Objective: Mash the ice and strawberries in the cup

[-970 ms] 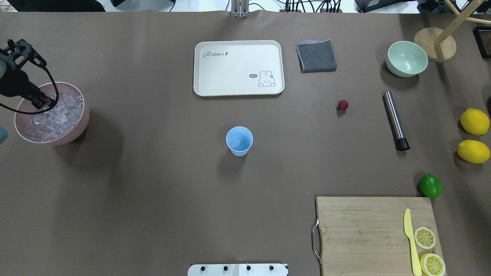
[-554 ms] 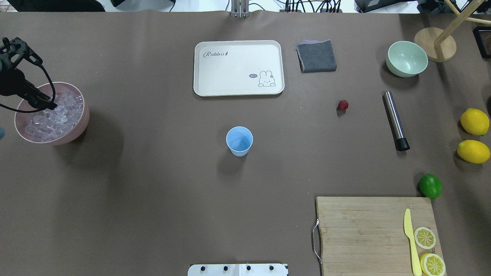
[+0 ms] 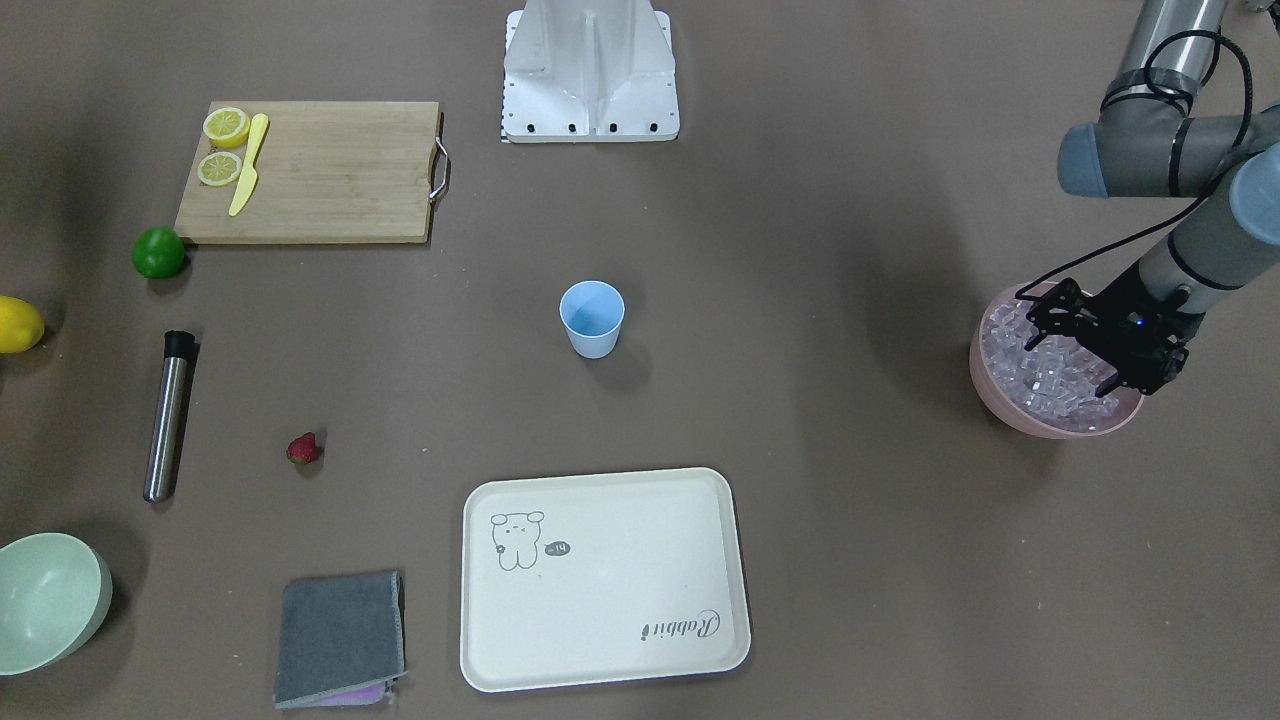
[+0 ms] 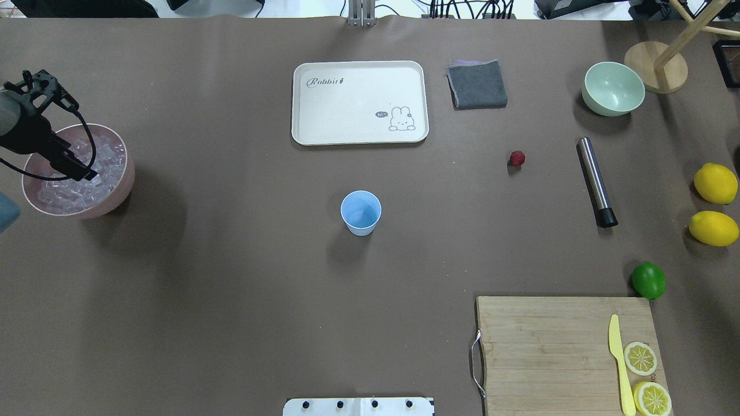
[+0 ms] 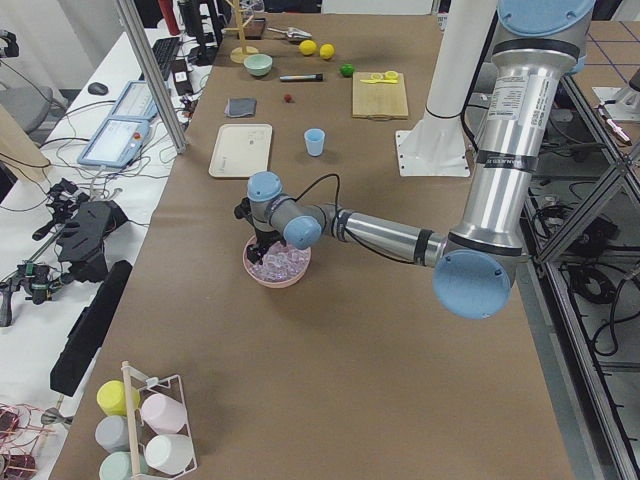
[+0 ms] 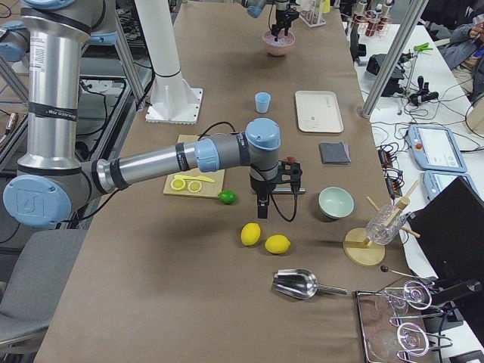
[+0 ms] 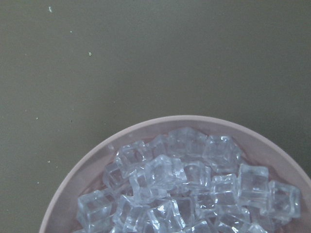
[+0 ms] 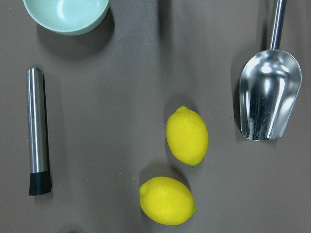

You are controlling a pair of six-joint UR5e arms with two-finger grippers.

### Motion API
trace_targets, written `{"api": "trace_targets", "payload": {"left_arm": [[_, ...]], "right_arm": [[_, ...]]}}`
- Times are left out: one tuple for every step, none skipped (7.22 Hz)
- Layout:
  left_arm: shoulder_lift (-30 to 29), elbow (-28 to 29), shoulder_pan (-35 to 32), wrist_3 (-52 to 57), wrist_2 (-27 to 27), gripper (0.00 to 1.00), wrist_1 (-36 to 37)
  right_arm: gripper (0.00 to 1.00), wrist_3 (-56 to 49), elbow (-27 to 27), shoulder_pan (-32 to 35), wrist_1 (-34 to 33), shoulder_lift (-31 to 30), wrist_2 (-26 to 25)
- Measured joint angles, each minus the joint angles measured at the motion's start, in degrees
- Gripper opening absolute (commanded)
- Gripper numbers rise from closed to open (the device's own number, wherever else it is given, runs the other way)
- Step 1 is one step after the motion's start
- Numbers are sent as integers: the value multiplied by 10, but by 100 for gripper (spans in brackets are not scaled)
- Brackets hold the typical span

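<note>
The light blue cup (image 4: 361,211) stands upright at the table's middle and looks empty; it also shows in the front view (image 3: 592,316). The strawberry (image 4: 517,158) lies alone on the table to its right. The ice (image 4: 107,159) fills a pink bowl (image 4: 124,188) at the far left, and fills the lower half of the left wrist view (image 7: 184,189). My left gripper (image 4: 85,172) points down into the ice; it is open. My right gripper (image 6: 261,210) hangs over the table near the lime; it is open.
A steel muddler (image 4: 595,180), pale green bowl (image 4: 613,88), two lemons (image 4: 716,183) and a lime (image 4: 648,279) lie at the right. A white tray (image 4: 358,103) and grey cloth (image 4: 477,84) sit at the back. A cutting board (image 4: 549,352) with knife and lemon slices is front right.
My left gripper has opened over the ice bowl. Nothing else has moved.
</note>
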Motion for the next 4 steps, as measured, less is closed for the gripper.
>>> {"api": "trace_targets", "payload": {"left_arm": [[-2, 9, 8, 0, 5, 95, -1], [-2, 13, 13, 1, 7, 51, -1], [0, 14, 16, 1, 8, 7, 0], [2, 13, 16, 2, 8, 0, 0]], "right_arm": [[100, 0, 1, 0, 0, 0, 0], [100, 0, 1, 0, 0, 0, -1], [100, 0, 3, 0, 0, -1, -1], [100, 0, 6, 0, 0, -2, -1]]}}
